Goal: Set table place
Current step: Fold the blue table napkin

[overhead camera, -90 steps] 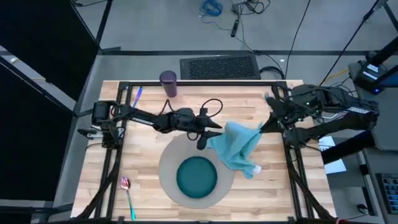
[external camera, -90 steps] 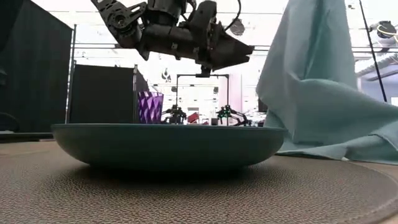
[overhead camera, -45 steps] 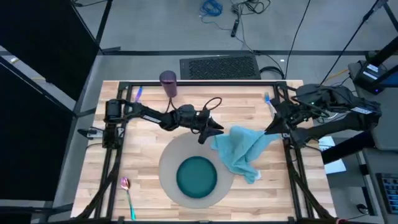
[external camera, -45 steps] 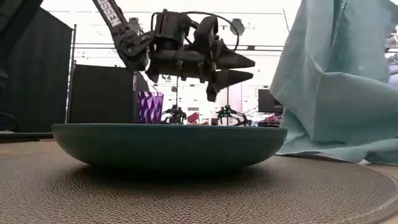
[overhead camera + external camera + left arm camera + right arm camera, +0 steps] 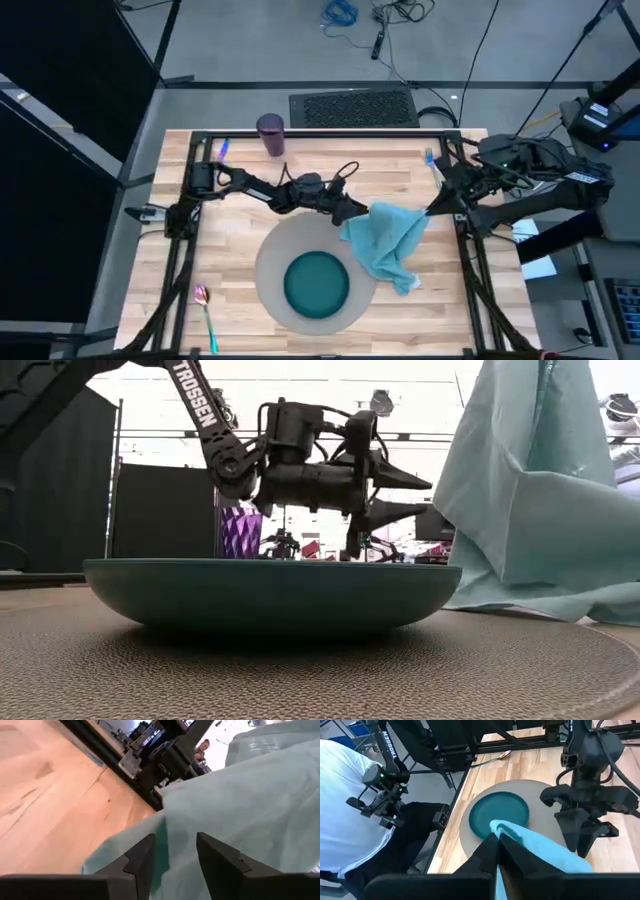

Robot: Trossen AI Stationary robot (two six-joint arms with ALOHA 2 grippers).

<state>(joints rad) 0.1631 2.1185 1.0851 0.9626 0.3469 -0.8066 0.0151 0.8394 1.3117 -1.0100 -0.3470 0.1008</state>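
Two hands at work on one napkin (image 5: 390,240). Against the high view of a second ago, shows the left hand (image 5: 355,210) carried further right across the tabletop (image 5: 240,235) and brought low, from above the mat (image 5: 268,262) to just beside the napkin's nearest edge. Shows the fingers parted, as half a second ago, with cloth filling the left wrist view just past the fingertips (image 5: 145,851) and nothing yet between them. Shows the napkin itself sagged and spread lower than before.

Keeps the right hand (image 5: 432,205) by the right frame rail, pinched shut on one raised corner of the napkin (image 5: 517,837).

Meaning for the task, as a judgement: a two-handed spread or fold in preparation; second grasp not yet made; napkin not yet flat in its place.

Napkin position: right of the teal plate (image 5: 317,283), lower folds resting on the mat's right rim and on the bare wood beside it, not touching the plate.

Orientation: tented, not flat. Rises steeply in the low view toward the held corner (image 5: 530,470). Long axis, seen from above, roughly diagonal: from the held corner at the right rail down toward the front edge of the tabletop. Free left edge faces the open left hand.
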